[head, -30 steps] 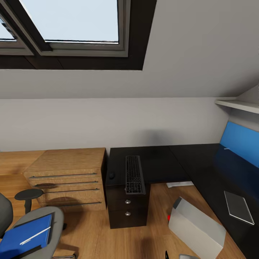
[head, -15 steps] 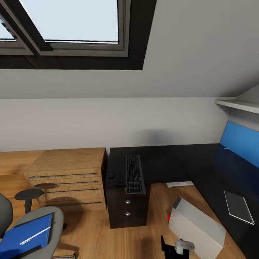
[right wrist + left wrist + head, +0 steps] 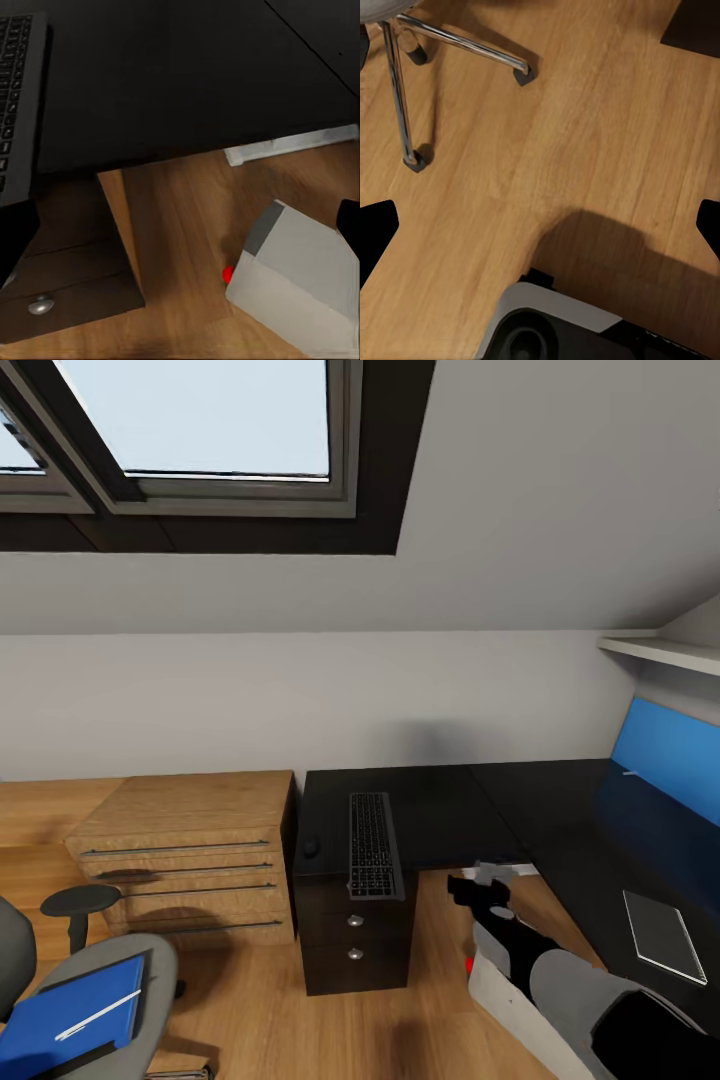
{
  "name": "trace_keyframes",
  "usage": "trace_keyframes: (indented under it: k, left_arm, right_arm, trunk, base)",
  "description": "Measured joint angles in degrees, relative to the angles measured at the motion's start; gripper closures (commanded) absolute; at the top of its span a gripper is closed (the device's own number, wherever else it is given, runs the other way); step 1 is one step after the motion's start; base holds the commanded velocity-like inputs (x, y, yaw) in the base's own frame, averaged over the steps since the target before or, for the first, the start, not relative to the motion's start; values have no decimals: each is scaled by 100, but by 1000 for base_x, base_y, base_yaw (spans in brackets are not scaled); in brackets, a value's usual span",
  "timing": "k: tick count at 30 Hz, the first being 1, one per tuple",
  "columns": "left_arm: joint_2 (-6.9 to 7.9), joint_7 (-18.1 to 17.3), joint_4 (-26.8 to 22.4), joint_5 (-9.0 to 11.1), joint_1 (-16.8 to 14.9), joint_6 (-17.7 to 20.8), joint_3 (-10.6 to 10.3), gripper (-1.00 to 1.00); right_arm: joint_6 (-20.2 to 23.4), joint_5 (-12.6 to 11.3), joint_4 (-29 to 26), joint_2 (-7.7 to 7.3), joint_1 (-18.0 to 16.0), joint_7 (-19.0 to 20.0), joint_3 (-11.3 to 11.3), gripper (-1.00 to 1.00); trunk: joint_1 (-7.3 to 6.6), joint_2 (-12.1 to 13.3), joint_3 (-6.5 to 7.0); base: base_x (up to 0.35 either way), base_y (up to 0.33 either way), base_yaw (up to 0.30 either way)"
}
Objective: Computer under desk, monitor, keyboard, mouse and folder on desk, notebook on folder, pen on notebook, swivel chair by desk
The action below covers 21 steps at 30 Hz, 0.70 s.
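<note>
The black desk point(image 3: 440, 810) carries the keyboard point(image 3: 373, 847), which overhangs its front edge, and the mouse point(image 3: 311, 847) to its left. The pale grey computer point(image 3: 545, 1000) with a red mark lies tilted on the floor before the desk, also seen in the right wrist view point(image 3: 300, 281). My right gripper point(image 3: 480, 882) point(image 3: 180, 232) hovers open above it, near the desk's edge. On the swivel chair point(image 3: 140, 960) lies the blue folder point(image 3: 60, 1020) with a thin white pen point(image 3: 97, 1015) on it and a dark flat edge beneath. My left gripper point(image 3: 540, 232) hangs open over bare floor. The monitor is out of view.
A light wooden low cabinet point(image 3: 190, 850) stands left of the desk. A flat grey slab point(image 3: 662, 935) lies on the desk's right wing below a blue panel point(image 3: 668, 755). A white flat piece point(image 3: 505, 872) lies on the floor under the desk. Chrome chair legs point(image 3: 457, 45) are near my base.
My right arm has risen from the picture's bottom edge and reached forward over the computer toward the desk's edge. Nothing else has moved.
</note>
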Motion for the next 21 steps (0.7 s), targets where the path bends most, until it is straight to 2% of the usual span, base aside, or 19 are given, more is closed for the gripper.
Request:
trace_keyframes:
  k: [4,7,8,9,12,13,17,21]
  left_arm:
    - [32,5,-1,-3,0,-8,3,-100]
    - [39,5,-1,-9,0,-40,4,-100]
    - [39,7,-1,-12,0,-68,5,-100]
    - [41,10,-1,-14,1,-105,6,-100]
    - [46,11,0,-14,0,-125,4,-100]
    - [55,8,0,-5,1,-138,5,-100]
    - [59,6,0,0,0,-142,5,-100]
    - [54,4,0,2,0,-139,-1,-100]
  right_arm:
    - [373,4,-6,-38,-143,-47,-5,-100]
    - [494,1,-18,-187,-183,-50,-12,-100]
    - [557,-7,-52,-280,-194,-43,-15,-100]
    - [835,-51,-261,-479,-205,-2,-21,-100]
    - [1137,-168,-507,-694,-209,69,-57,-100]
    - [1568,-462,-866,-1017,-212,133,-294,-100]
    - [1759,-718,-1008,-1236,-212,153,-581,-100]
    - [1817,-848,-1048,-1327,-211,157,-737,-100]
  trunk:
    - [0,0,-1]
    - [0,0,-1]
    - [0,0,-1]
    - [-2,-3,0]
    - [-1,-1,-1]
    - [-2,-1,0]
    - [-1,0,0]
    - [0,0,0]
  base:
    - [0,0,0]
    - [0,-24,0]
    - [8,-209,0]
    - [25,-235,0]
    - [81,-276,0]
    - [131,-310,0]
    - [101,-296,0]
    - [30,-116,0]
